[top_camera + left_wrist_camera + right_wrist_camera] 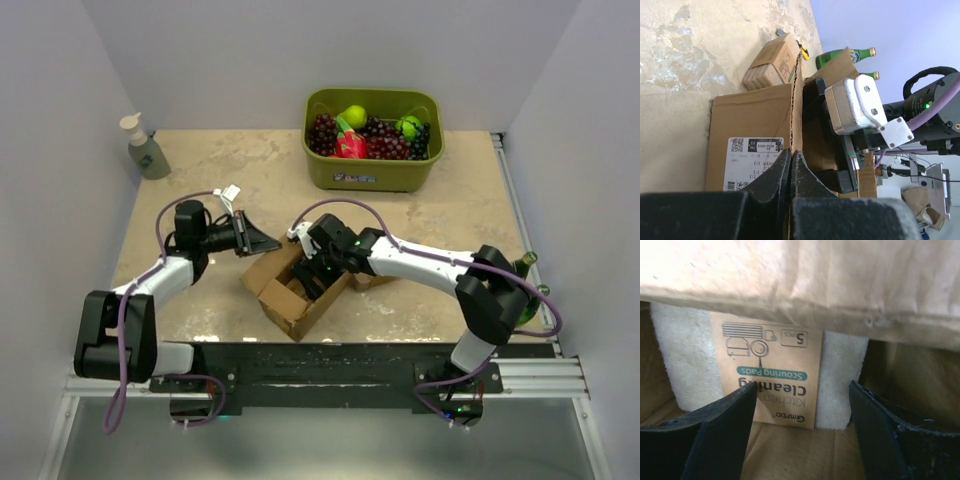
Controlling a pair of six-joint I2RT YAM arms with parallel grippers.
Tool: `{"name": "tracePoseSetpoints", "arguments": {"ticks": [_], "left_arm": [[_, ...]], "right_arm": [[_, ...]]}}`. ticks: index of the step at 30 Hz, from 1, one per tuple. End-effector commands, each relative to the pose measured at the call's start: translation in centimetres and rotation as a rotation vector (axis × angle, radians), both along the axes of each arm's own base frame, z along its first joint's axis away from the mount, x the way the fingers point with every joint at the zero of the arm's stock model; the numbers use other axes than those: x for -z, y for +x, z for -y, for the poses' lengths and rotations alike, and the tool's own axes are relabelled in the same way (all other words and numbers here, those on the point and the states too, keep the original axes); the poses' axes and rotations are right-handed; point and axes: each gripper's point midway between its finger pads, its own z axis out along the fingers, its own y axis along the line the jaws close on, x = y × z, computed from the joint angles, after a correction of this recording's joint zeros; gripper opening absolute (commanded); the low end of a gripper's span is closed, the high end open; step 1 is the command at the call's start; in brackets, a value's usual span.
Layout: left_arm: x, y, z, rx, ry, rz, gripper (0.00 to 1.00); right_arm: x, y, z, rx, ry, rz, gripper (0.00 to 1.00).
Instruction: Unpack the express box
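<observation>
Our right gripper point(801, 390) is closest, its fingers spread apart inside the box point(285, 305), one on either side of a pad pack point(770, 365) at the bottom. The left gripper point(791, 156) is pressed together on a flap edge, as far as we can tell. The box sits open on the table point(200, 180) between our arms, near the front. We judge it light, stiff card with bendy flaps, best held by a flap edge or wall. The pack looks soft, so we'd pinch it across the paper sleeve.
</observation>
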Motion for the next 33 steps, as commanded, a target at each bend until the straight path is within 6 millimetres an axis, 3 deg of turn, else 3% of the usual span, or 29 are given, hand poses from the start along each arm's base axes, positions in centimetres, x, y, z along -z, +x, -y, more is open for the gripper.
{"name": "tracePoseSetpoints", "arguments": {"ticks": [1,3,4,7,8,10,12,13,15,17,21,23,25,30,33], "left_arm": [[-0.5,-0.5,-0.3,0.008,-0.001,0.054,0.0],[-0.9,-0.6,-0.1,0.022,-0.005,0.068,0.0],[-0.8,-0.6,-0.1,0.024,-0.003,0.071,0.0],[-0.9,-0.6,-0.1,0.026,-0.003,0.083,0.0],[-1.0,-0.7,-0.1,0.033,-0.006,0.09,0.0],[-1.2,-0.7,-0.1,0.04,-0.003,0.1,0.0],[-1.4,-0.7,-0.1,0.042,0.0,0.116,0.0],[-1.4,-0.6,-0.2,0.041,0.004,0.127,0.0],[-1.5,-0.4,-0.2,0.034,0.015,0.138,0.0],[-1.6,0.0,-0.3,0.024,0.031,0.162,0.0],[-2.5,1.1,-0.6,0.02,0.082,0.243,0.0],[-3.0,1.5,-0.6,0.026,0.094,0.285,0.0],[-3.9,2.0,-0.7,0.026,0.103,0.326,0.0],[-4.3,2.7,-0.8,0.01,0.124,0.359,0.0],[-4.1,3.1,-1.1,-0.001,0.156,0.356,0.0]], "right_arm": [[1.5,1.4,4.4,0.143,-0.183,0.068,0.8],[1.1,2.6,3.5,0.144,-0.176,0.101,0.8],[2.4,2.5,2.8,0.124,-0.173,0.073,0.8],[4.5,0.6,0.6,0.061,-0.092,-0.064,0.77],[5.7,-0.2,0.2,0.021,-0.084,-0.115,0.7],[5.6,-1.8,-0.8,-0.024,-0.013,-0.194,0.49],[5.6,-2.8,-0.5,-0.07,0.002,-0.225,0.03],[5.3,-3.1,-0.3,-0.065,0.006,-0.226,0.0],[3.8,-3.0,0.0,-0.081,0.014,-0.195,0.0],[1.3,-1.3,-0.2,-0.101,0.022,-0.09,0.0],[-8.6,1.4,-1.8,-0.184,0.179,0.177,0.0],[-11.9,1.8,-2.3,-0.212,0.236,0.249,0.0],[-13.9,1.3,-2.1,-0.238,0.253,0.266,0.0],[-15.0,0.6,-0.5,-0.249,0.226,0.291,0.0],[-17.4,2.1,0.3,-0.244,0.202,0.424,0.0]]}}
